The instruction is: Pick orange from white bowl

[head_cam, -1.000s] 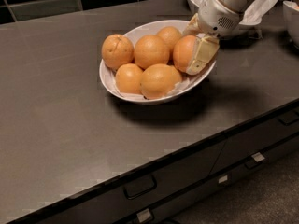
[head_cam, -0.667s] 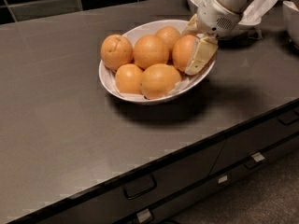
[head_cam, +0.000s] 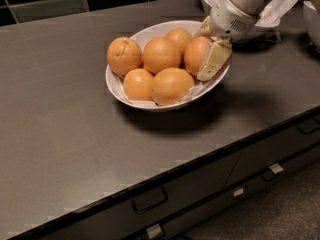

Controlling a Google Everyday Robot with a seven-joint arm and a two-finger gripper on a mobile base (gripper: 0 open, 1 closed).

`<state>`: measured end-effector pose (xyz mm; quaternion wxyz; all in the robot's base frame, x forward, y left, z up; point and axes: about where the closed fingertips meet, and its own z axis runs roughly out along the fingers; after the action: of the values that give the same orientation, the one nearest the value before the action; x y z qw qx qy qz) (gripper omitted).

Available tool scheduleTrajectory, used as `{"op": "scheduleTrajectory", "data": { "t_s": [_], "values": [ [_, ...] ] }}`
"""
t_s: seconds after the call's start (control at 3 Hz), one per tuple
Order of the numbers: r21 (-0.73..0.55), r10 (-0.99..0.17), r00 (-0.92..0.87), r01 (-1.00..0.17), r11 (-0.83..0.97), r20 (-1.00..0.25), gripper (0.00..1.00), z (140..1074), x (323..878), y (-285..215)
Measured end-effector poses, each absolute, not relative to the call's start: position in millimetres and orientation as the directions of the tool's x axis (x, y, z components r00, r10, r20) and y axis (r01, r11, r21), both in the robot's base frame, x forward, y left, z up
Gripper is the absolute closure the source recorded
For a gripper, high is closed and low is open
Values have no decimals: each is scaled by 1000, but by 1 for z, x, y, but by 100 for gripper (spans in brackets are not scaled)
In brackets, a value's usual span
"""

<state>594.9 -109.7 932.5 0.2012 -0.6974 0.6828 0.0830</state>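
A wide, shallow, glossy white bowl [head_cam: 114,82] with a paper liner sits on the dark tabletop [head_cam: 60,134]. The orange [head_cam: 194,54], round and smooth, lies inside the bowl at its right rim, where the tool [head_cam: 205,54] meets its right side.

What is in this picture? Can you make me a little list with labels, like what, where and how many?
surface: dark counter
container: white bowl on the counter
fruit: six oranges in the bowl
target: orange on the bowl's right side
end effector: low at the bowl's right edge, beside that orange
underneath: drawers with handles
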Motion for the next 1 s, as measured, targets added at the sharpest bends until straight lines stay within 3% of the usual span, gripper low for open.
{"op": "scheduleTrajectory", "data": {
  "t_s": [0.67, 1.0],
  "values": [
    [-169, -917, 22, -984, 49, -398, 31, 925, 591, -109],
    [-169, -917, 22, -984, 49, -398, 50, 929, 591, -109]
  ]
}}
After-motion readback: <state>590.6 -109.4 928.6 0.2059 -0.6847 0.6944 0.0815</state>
